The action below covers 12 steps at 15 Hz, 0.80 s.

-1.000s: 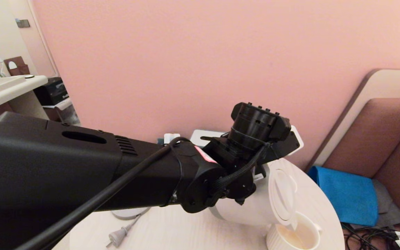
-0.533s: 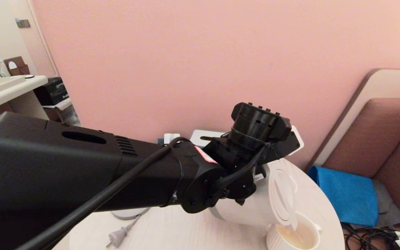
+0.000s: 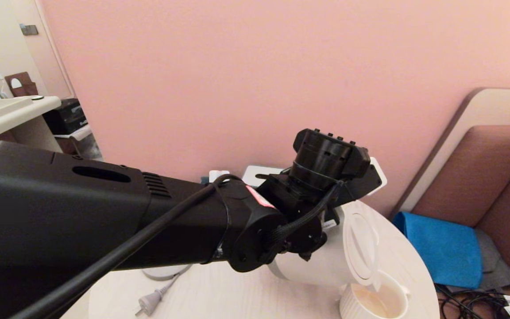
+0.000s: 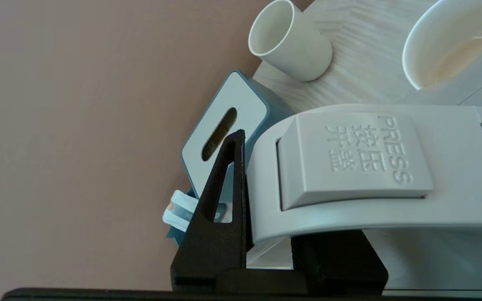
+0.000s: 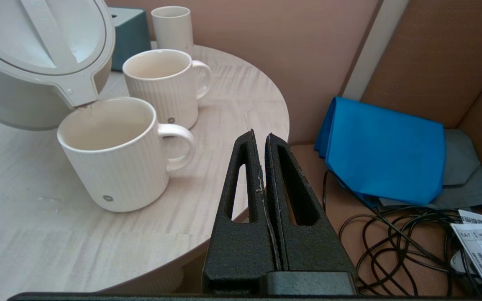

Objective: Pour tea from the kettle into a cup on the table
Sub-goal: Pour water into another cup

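Observation:
The white kettle (image 3: pixel 321 266) hangs tipped over the round pale wood table (image 3: pixel 237 297), lid facing right. Its spout (image 5: pixel 84 94) sits over the rim of the near ribbed white cup (image 5: pixel 115 167). Pale beige tea (image 3: pixel 372 302) lies in that cup, which also shows in the left wrist view (image 4: pixel 454 46). My left gripper (image 4: pixel 270 246) is shut on the kettle's grey loop handle (image 4: pixel 349 167), just below the PRESS button. My right gripper (image 5: pixel 262 136) is shut and holds nothing; it rests low beside the table's right edge.
A second mug (image 5: pixel 165 88), a tall tumbler (image 5: pixel 173 27) and a teal box (image 5: pixel 130 35) stand behind the near cup. The kettle's base disc (image 3: pixel 166 272) and its plug (image 3: pixel 148 305) lie at the left. A blue cloth (image 5: pixel 383 146) and tangled cables (image 5: pixel 412 242) lie right of the table.
My left arm has barely moved with the kettle, which stays tipped over the cup. The beige tea in the cup looks a little fuller.

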{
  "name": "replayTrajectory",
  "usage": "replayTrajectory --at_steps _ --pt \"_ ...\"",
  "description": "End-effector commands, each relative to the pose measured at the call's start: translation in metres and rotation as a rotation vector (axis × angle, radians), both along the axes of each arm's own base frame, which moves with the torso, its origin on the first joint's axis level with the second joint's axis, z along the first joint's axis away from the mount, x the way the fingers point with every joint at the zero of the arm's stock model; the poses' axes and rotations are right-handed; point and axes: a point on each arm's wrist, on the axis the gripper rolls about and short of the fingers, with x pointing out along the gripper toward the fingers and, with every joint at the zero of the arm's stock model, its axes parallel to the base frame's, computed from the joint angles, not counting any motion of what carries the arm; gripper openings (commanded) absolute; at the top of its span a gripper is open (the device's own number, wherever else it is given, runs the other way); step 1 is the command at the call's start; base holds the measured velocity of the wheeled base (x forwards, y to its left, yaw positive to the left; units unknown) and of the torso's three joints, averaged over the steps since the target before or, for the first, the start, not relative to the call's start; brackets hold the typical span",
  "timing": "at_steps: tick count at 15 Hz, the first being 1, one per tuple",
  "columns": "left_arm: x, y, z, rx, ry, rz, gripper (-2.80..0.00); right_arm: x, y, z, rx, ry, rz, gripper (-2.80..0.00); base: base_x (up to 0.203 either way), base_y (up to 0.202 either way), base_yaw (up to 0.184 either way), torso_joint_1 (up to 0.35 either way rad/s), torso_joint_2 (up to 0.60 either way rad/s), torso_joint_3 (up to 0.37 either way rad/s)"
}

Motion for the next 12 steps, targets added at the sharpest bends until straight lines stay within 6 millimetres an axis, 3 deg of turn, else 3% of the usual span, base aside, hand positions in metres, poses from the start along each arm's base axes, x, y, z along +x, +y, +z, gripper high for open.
replayTrajectory --at_steps 1,12 --pt "-0.001 0.001 0.001 -0.012 0.003 0.005 -2.80 0.000 0.000 0.000 0.000 0.000 0.001 -2.80 0.000 0.000 0.000 0.000 0.00 0.000" --pt "-0.007 0.015 0.007 -0.116 0.064 0.040 -2.80 0.000 0.000 0.000 0.000 0.000 -0.001 -2.80 0.000 0.000 0.000 0.000 0.00 0.000"
